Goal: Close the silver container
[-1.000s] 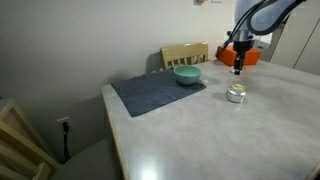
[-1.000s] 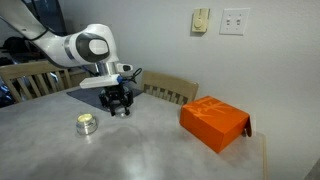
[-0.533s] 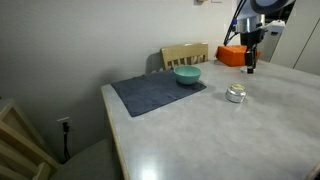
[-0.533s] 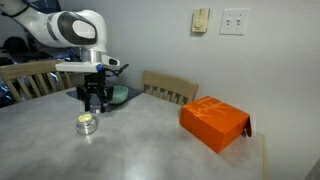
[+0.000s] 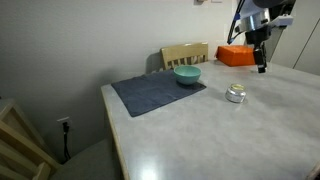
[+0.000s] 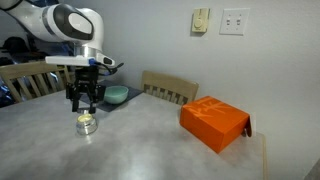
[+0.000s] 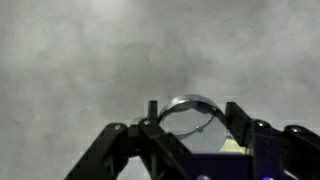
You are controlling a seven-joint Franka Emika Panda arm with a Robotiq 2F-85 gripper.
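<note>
The gripper (image 6: 83, 105) hangs just above the tin (image 6: 87, 124), its jaws spread wide and holding its round lid. The tin sits on the table (image 6: 150, 150) directly below, apart from them. In the wrist view its round top (image 7: 192, 108) shows between the jaws.

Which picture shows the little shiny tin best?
An exterior view shows the silver container best: whole on the table, nothing covering it. In an exterior view the gripper hangs right above the silver container. The wrist view shows its round lid between the jaws.
</note>
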